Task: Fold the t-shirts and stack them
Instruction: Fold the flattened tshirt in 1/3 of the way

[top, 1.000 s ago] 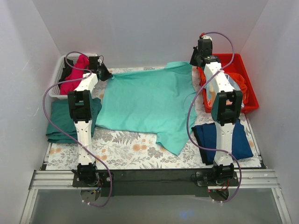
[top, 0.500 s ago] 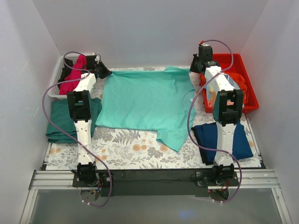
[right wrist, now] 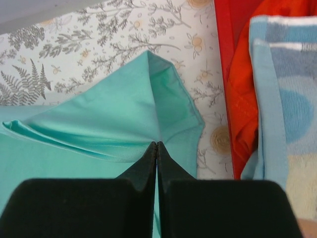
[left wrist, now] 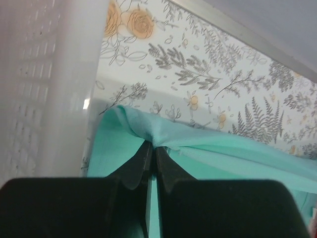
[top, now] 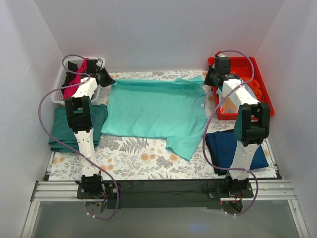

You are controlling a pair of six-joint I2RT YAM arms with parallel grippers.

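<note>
The mint-green t-shirt (top: pixel 153 111) lies spread across the middle of the floral cover, one sleeve pointing toward the near edge. Its far edge is stretched between my two grippers. At the far left corner my left gripper (top: pixel 108 79) is shut on a bunched bit of that cloth (left wrist: pixel 223 148), the tips (left wrist: pixel 152 147) pinching the fold. My right gripper (top: pixel 208 79) is shut on the far right corner, where creases in the mint cloth (right wrist: pixel 109 119) run to its tips (right wrist: pixel 156 145). A folded navy t-shirt (top: pixel 233 148) lies near right. A magenta one (top: pixel 77 79) sits in the basket.
A white perforated basket (top: pixel 62 91) stands at the far left, its wall (left wrist: pixel 49 89) close beside my left gripper. A red bin (top: pixel 257 67) at far right holds orange cloth (right wrist: pixel 245 99) and a blue-patterned towel (right wrist: pixel 287 99). A folded dark green cloth (top: pixel 64 129) lies near left.
The right gripper has moved toward the near side and the left has barely moved, both still holding the mint shirt. Its far edge is now pulled straight and the cloth lies flatter.
</note>
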